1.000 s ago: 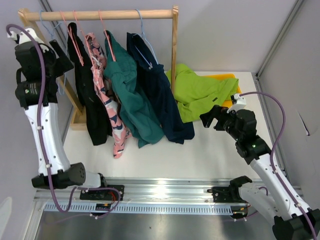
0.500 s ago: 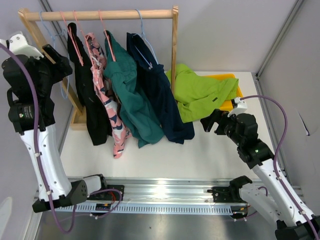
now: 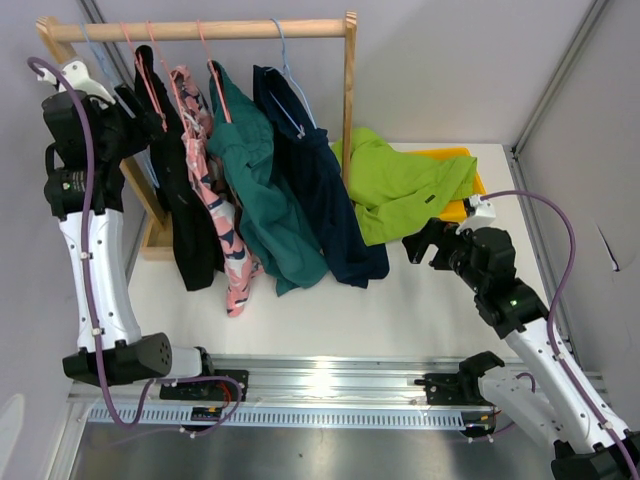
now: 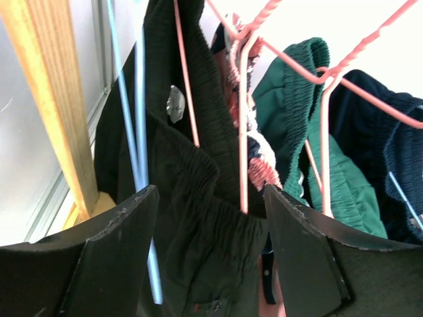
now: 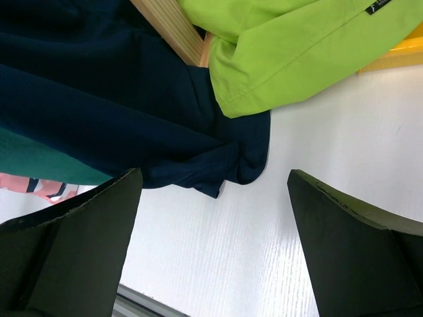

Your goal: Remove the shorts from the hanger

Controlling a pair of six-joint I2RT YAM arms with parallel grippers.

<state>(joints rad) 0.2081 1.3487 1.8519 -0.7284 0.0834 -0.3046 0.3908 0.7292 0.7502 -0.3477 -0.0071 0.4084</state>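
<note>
In the top view, 4 pairs of shorts are seen hung from the wooden rail [image 3: 200, 30]: black shorts [image 3: 190, 220] at the left end, then patterned pink shorts [image 3: 228, 255], teal shorts [image 3: 265, 200] and navy shorts [image 3: 325, 200]. The left hand [image 3: 138, 105] is raised beside the top of the black shorts, not touching them, while the right hand [image 3: 420, 242] is held low over the counter [image 3: 400, 310], near the navy hem. The only container is a yellow tray [image 3: 458, 155] at the right rear; a lime garment [image 3: 400, 190] is draped in and over it, and nothing else can be made out inside. In the left wrist view, the fingers are spread apart and empty, with the black waistband framed between them on its pink hanger [image 4: 188, 79]; a bare blue hanger [image 4: 140, 132] and the wooden post [image 4: 56, 99] are seen just to the left. The approach to the black shorts is judged to be the step in hand, with no removal begun. Next, the waistband must be closed upon and drawn down off the wire, with the blue hanger kept out of the grasp. In the right wrist view, the fingers are parted wide over bare counter, nothing is held, and the navy hem lies ahead.
</note>
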